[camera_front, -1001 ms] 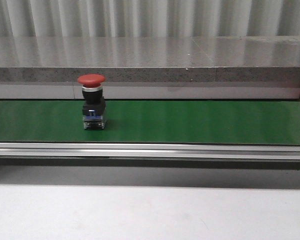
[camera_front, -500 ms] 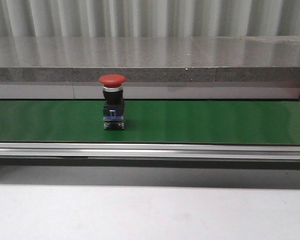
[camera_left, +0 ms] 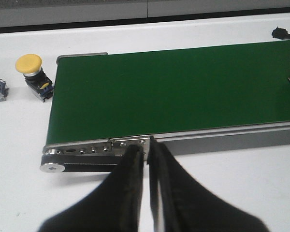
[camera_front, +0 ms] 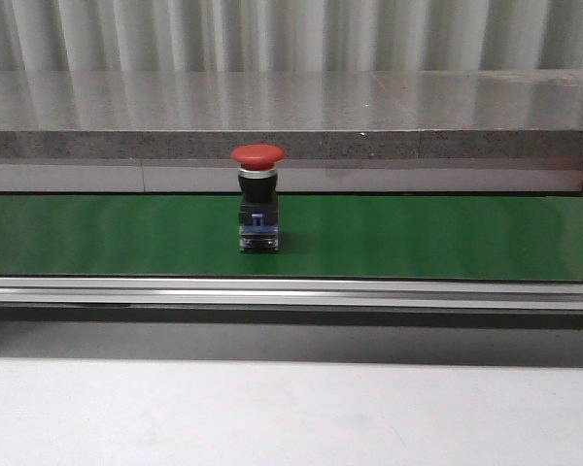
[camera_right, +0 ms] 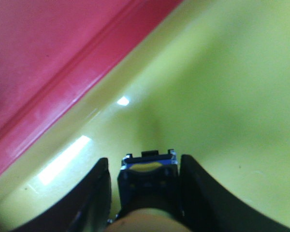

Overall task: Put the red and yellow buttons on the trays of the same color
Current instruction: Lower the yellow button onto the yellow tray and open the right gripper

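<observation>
Front view showed a red button [camera_front: 257, 197] standing upright on a green belt [camera_front: 418, 238], left of the belt's middle, with no arm near it. Left wrist view showed the left gripper [camera_left: 147, 159] hovering over the near rail at the belt's end, its jaws closed together on nothing. Beside that belt end, on the white bench [camera_left: 19, 135], a yellow button [camera_left: 32, 76] stood upright, well apart from the gripper. Right wrist view showed the right gripper [camera_right: 144, 191] low over a yellow tray [camera_right: 222, 96], with a red tray [camera_right: 38, 53] alongside. A second yellow button [camera_right: 147, 176] sat between its jaws, body pointing away from the camera. Whether the jaws were gripping it or had just let go could not be told, as narrow gaps seemed to show on either side.

The likely risks: the red button could ride the belt onward unattended, since one arm was busy at the tray and the other was parked at the far end with closed jaws. Lifting the right gripper carelessly could drag or tip the button in the tray.

Compared with the earlier front pictures, the red button had travelled steadily rightward along the belt, upright throughout.
</observation>
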